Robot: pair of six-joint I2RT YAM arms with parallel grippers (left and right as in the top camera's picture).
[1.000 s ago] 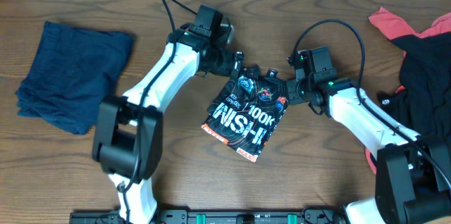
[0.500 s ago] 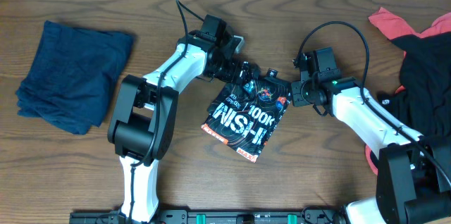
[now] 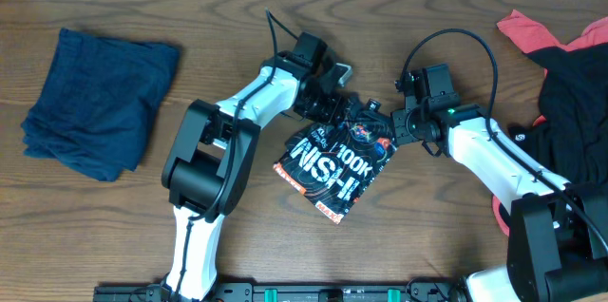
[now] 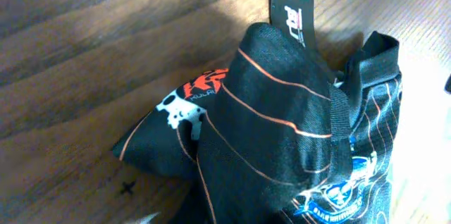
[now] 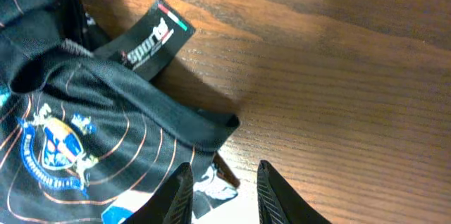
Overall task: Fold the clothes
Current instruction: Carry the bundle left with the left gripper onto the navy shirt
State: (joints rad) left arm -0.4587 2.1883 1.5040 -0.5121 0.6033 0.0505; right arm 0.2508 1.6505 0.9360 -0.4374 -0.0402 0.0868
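The black jersey [image 3: 328,164] with orange contour lines and white lettering lies folded at the table's middle. My left gripper [image 3: 350,110] is at its top edge, shut on bunched fabric. In the left wrist view the jersey [image 4: 282,132] fills the middle and lower right of the frame and rises toward the camera, hiding the fingers. Its label tag [image 4: 289,13] lies flat on the wood. My right gripper [image 3: 389,131] is at the jersey's upper right corner. Its fingers stand apart [image 5: 224,165] over that corner of the jersey [image 5: 91,125], gripping nothing.
A folded navy garment [image 3: 100,103] lies at the far left. A heap of black cloth [image 3: 575,84] and coral-red cloth [image 3: 527,31] sits at the right edge, beside the right arm. Bare wooden table [image 3: 446,235] lies in front of the jersey.
My left arm has swung right along the jersey's top edge and its gripper has gone from open to shut on the fabric. The jersey has shifted slightly right. The right gripper has barely moved.
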